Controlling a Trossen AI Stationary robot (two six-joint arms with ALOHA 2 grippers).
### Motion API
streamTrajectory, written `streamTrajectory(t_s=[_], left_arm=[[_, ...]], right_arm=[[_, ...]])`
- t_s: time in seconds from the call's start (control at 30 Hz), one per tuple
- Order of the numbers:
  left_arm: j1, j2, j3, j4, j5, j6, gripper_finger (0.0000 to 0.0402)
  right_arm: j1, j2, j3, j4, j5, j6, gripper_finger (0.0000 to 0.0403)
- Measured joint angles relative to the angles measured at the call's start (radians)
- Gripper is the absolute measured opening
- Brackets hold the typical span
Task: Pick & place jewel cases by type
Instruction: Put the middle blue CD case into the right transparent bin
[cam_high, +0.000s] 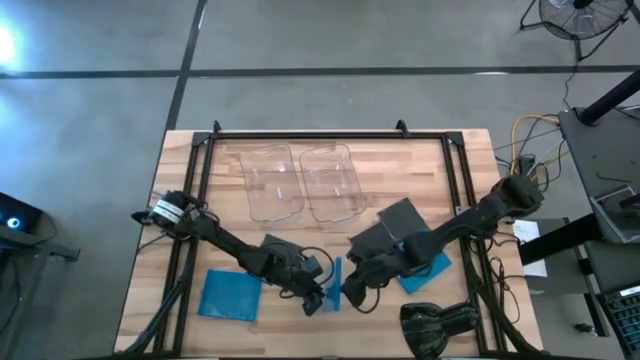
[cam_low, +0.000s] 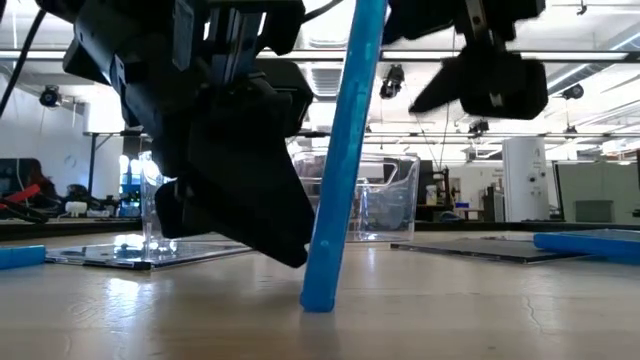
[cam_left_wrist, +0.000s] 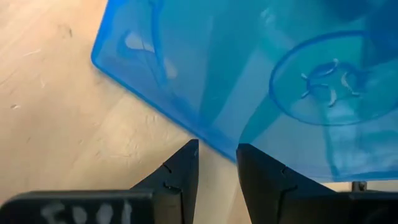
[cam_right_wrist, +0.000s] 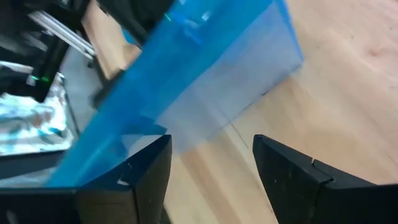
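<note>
A translucent blue jewel case (cam_high: 335, 282) stands tilted on its lower edge (cam_low: 320, 298) near the table's near edge, between my two grippers. My left gripper (cam_high: 315, 300) is on its left, fingers a little apart, tips at the case's lower edge (cam_left_wrist: 214, 144). My right gripper (cam_high: 355, 290) is on its right, open, with the case beside one finger. A second blue case (cam_high: 232, 295) lies flat to the left, and a third (cam_high: 425, 270) lies under my right arm. Dark cases lie flat at mid-table (cam_high: 400, 218), (cam_high: 368, 240) and under my left arm (cam_high: 280, 248). My left gripper comes at the standing case low and slanting from the table's left; one fingertip (cam_left_wrist: 249, 155) overlaps its lower edge, but I cannot tell whether it touches. My right gripper stands clear of the case's face (cam_right_wrist: 186, 106), on the right.
Two clear plastic trays (cam_high: 272, 180), (cam_high: 332, 180) sit side by side toward the far edge. A black frame (cam_high: 300, 135) runs around the table. A dark object (cam_high: 438, 325) lies at the near right corner. Bare wood shows between the trays and the cases.
</note>
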Motion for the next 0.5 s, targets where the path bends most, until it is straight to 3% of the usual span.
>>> streamTrajectory(t_s=[0.5], left_arm=[[0.000, 0.000, 0.000, -0.001, -0.054, 0.030, 0.0090]], right_arm=[[0.000, -0.067, 0.000, 0.028, 0.012, 0.075, 0.0237]])
